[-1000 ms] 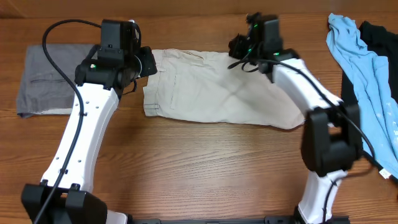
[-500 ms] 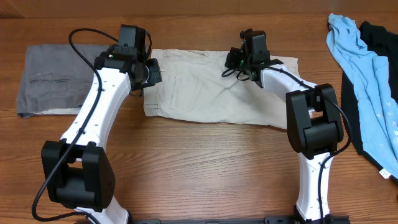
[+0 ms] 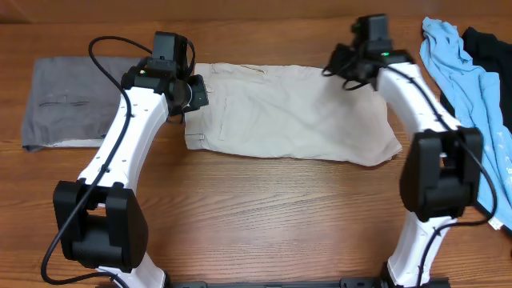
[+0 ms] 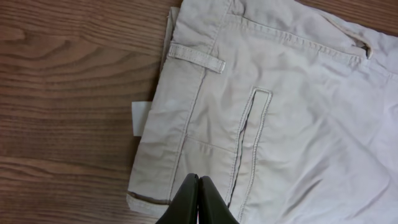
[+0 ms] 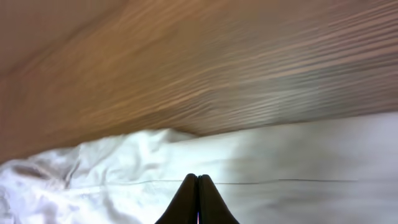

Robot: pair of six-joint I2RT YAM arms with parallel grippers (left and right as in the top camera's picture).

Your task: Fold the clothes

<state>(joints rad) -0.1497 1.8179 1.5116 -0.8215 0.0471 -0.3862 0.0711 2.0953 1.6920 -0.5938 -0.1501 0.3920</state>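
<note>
The clothes, pale beige shorts, lie spread flat across the middle of the table. Their waistband end points left, showing a belt loop, a welt pocket and a small white tag. My left gripper hovers over that waistband end, near a corner. Its fingers are pressed together with no cloth between them. My right gripper is at the shorts' far edge. It is shut over the cloth, just inside the edge, and bare wood shows beyond.
A folded grey garment lies at the left of the table. A light blue garment and a black one are heaped at the right edge. Both white arms reach in from the near side.
My right gripper has swung right along the shorts' far edge, from near the middle part-way to the right corner. The left arm swung round a second ago, then held over the waistband.
</note>
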